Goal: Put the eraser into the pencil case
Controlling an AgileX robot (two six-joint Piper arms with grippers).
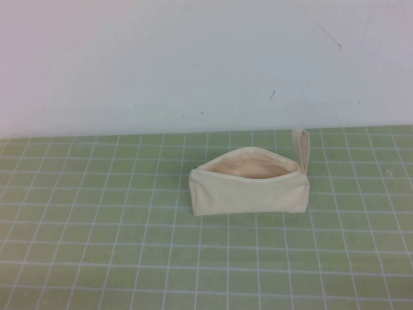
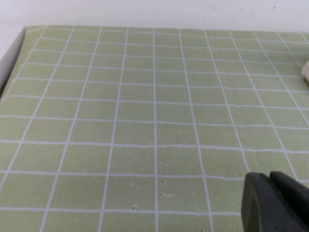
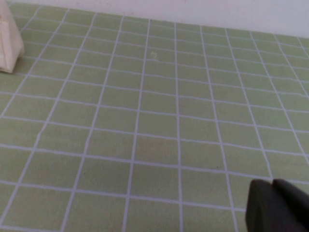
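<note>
The high view looks down from the robot's side at the mat and wall, pencil case central; both wrist views skim low, sharing its edge at 3 and 9 o'clock

The case is set on the mat, its open mouth turned upward and its strap raised at its right end, toward the wall. Nothing can be made out inside it. The left gripper is held above bare mat with the case ahead to its right; the right gripper is held likewise, the case ahead to its left.
</note>
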